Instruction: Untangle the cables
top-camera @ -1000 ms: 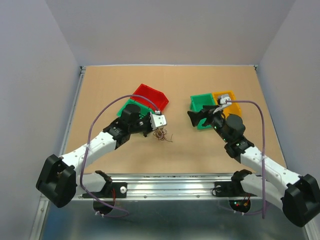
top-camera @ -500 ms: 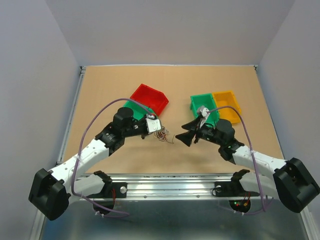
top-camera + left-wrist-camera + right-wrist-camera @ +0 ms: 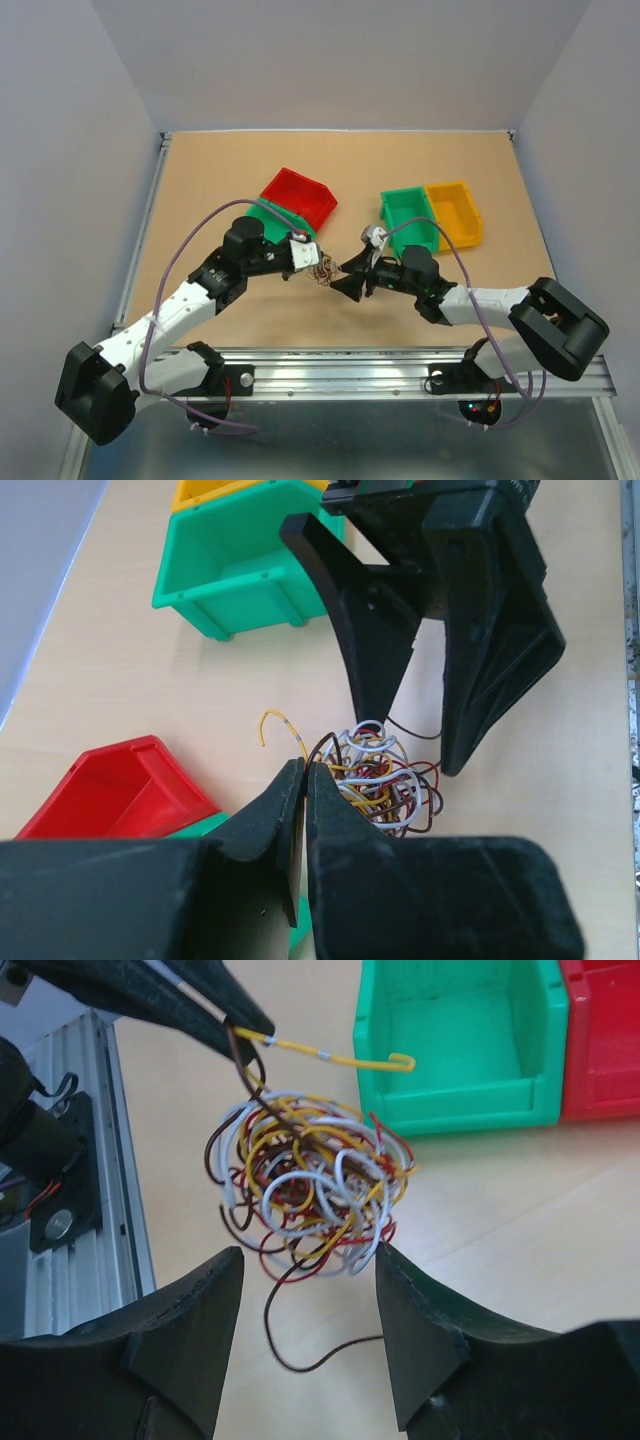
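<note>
A tan tabletop (image 3: 220, 180) boxed in by pale grey walls (image 3: 60, 150) carries a red plastic bin (image 3: 300, 197) with a green plastic bin (image 3: 450, 1040) against it. A second green bin (image 3: 408, 218) and a yellow bin (image 3: 452, 212) stand further right.

Between the arms, near the table's middle, sits a tangle of thin yellow, red, dark brown and white cables (image 3: 310, 1185). It is a roundish ball with no clear long axis. One yellow strand (image 3: 340, 1058) juts out of it toward the green bin beside the red one.

The left gripper (image 3: 303, 770) is pinched closed on strands at the ball's edge. The right gripper (image 3: 308, 1255) has its jaws spread, one on either side of a loose dark strand at the near edge of the ball and not touching it.
</note>
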You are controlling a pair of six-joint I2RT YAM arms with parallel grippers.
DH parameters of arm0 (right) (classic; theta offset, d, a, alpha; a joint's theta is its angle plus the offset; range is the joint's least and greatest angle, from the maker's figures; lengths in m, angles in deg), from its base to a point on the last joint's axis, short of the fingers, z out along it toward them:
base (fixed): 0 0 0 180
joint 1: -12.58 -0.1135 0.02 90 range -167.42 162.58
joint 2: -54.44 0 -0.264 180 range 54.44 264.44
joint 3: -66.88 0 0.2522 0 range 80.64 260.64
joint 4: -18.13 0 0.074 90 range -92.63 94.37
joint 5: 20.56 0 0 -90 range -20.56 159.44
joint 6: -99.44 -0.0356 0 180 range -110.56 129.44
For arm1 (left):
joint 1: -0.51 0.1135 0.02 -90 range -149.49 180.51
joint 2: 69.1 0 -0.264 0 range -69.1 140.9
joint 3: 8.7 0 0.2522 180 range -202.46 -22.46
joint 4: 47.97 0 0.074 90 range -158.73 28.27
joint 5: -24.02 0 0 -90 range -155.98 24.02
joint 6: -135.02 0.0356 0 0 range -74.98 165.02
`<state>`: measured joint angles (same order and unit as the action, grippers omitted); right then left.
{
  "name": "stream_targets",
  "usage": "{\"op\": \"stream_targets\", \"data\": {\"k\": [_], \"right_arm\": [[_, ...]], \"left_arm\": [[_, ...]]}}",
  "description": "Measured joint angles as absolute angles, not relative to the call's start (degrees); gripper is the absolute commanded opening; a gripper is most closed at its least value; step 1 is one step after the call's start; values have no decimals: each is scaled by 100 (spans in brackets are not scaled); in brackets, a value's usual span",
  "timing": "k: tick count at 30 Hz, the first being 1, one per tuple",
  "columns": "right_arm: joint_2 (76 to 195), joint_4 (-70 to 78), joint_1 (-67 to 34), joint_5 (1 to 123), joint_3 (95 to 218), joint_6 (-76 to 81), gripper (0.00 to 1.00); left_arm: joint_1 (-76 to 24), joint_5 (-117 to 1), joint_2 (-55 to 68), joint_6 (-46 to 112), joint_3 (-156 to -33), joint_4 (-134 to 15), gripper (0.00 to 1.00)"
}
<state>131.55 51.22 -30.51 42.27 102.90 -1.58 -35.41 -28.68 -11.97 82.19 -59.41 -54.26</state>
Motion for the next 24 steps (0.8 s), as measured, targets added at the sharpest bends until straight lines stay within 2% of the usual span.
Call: {"op": "stream_targets", "data": {"k": [2,3,4,5,6,10,15,20,24], "right_arm": [[13297,5314,-3121,4380,10329,-161,57],[13351,5443,-3143,4469,10338,-165,37],[13404,5546,-3171,4541,10342,-148,24],[13441,5631,-3182,4596,10345,-178,4],[13465,5679,-3197,4624,10347,-161,0],[13482,5806,-3215,4825,10347,-196,0],[13345,5841,-3215,5204,10340,-193,1],[12739,5848,-3219,5746,10242,-196,1],[11826,5426,-3239,6471,10012,-244,1]], "left_arm": [[-3541,-2833,-1206,8219,-5941,-5424,11],[-3541,-2813,-1208,8217,-5941,-5424,11],[-3541,-2791,-1208,8217,-5941,-5424,11],[-3541,-2761,-1210,8217,-5941,-5426,11],[-3541,-2743,-1210,8217,-5941,-5429,9],[-3539,-2796,-1267,8101,-5941,-5418,6],[-3193,-3441,-1689,7539,-5760,-4976,6],[-2564,-4181,-2502,6901,-5369,-4218,6],[-2334,-4846,-2513,6499,-5338,-3744,5]]}}
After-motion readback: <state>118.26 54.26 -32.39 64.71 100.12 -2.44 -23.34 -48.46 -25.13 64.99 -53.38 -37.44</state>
